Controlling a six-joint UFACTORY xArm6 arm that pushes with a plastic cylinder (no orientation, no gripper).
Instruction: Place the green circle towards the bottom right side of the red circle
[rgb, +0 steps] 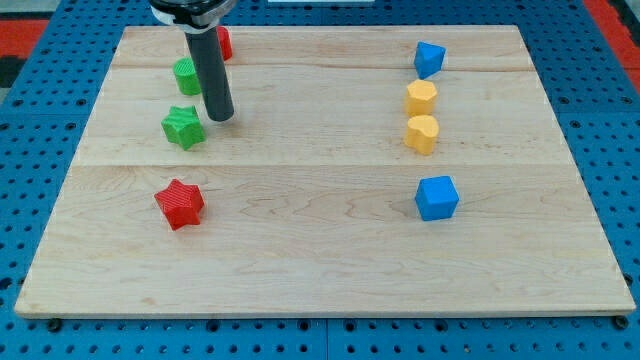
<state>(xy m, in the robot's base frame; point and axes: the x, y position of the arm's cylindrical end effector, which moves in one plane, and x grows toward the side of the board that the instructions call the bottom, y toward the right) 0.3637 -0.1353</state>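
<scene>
Your green circle sits near the worktop's far-left corner, partly hidden behind the rod. It is a short upright cylinder with its flat face up, so it has no heading and no long axis to line up. It looks small, light and rigid, and it will likely slide easily on the smooth wood; being round, it may roll off the contact if you push off-centre, so meet its side wall squarely.

The red circle lies just beyond it at about 1 o'clock, mostly covered by the arm. Your end effector is a plain rod with nothing to spread or pinch; my tip rests on the wood at roughly 4 o'clock from the green circle and just beside the green star, at its 2 o'clock.

Further out, a red star lies nearer you on the left. On the right stand two blue blocks with two yellow blocks between them.
</scene>
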